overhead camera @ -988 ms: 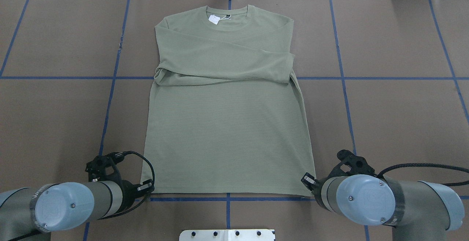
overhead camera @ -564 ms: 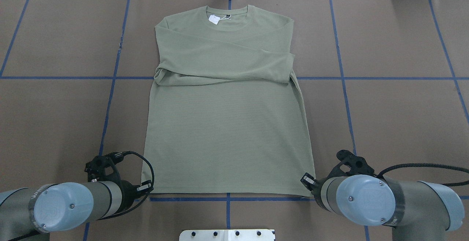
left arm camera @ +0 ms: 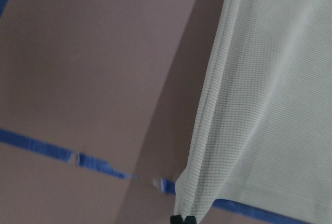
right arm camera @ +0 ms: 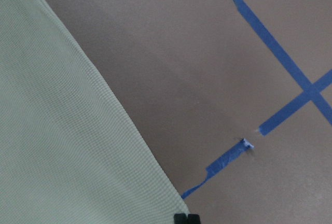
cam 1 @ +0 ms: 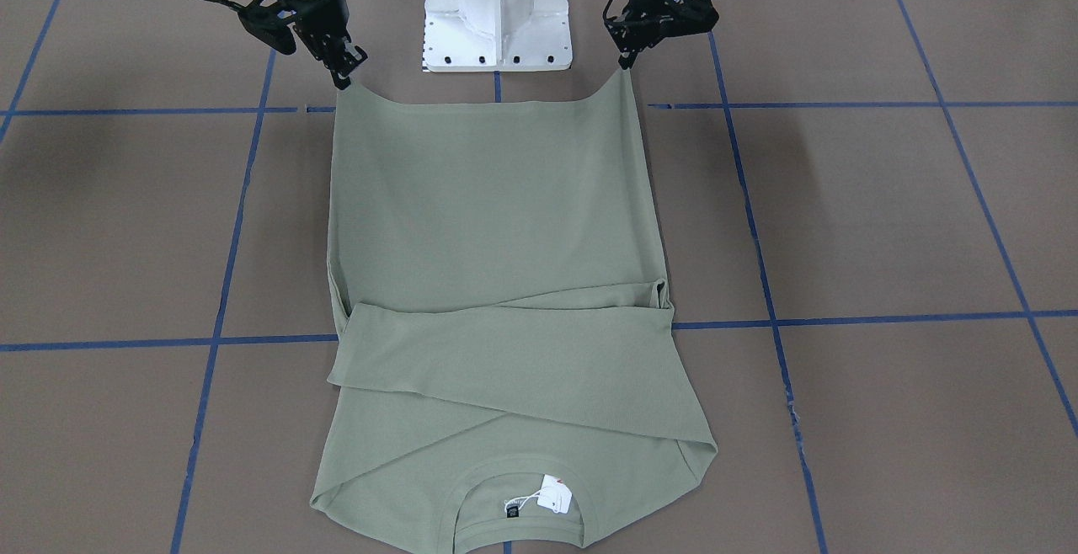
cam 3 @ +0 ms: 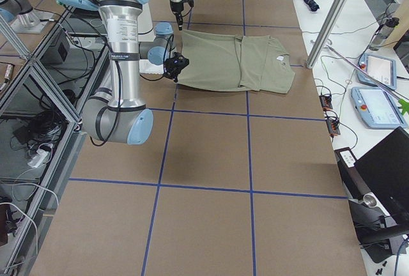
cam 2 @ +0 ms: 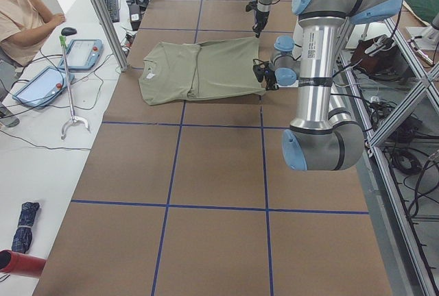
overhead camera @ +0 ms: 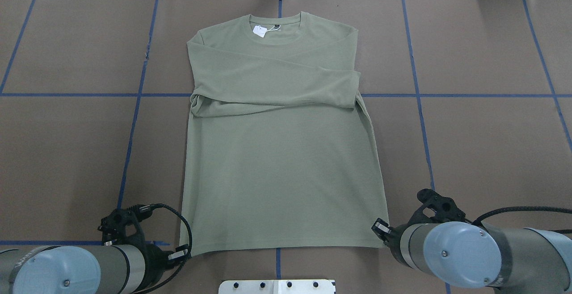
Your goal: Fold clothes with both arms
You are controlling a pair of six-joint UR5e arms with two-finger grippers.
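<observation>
Because the fold needs both sides raised evenly, my left gripper [cam 1: 625, 61] and right gripper [cam 1: 343, 76] each pinch one bottom corner of the shirt [cam 1: 493, 217].

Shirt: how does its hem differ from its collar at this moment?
The hem is lifted off the table, its corners pinched by the left gripper and right gripper; the collar lies flat, untouched. The hem is the end nearest the robot, the collar the farthest. The hem is a bare edge sagging between its corners; the collar carries a white hang tag. Both belong to one sage-green shirt.
</observation>
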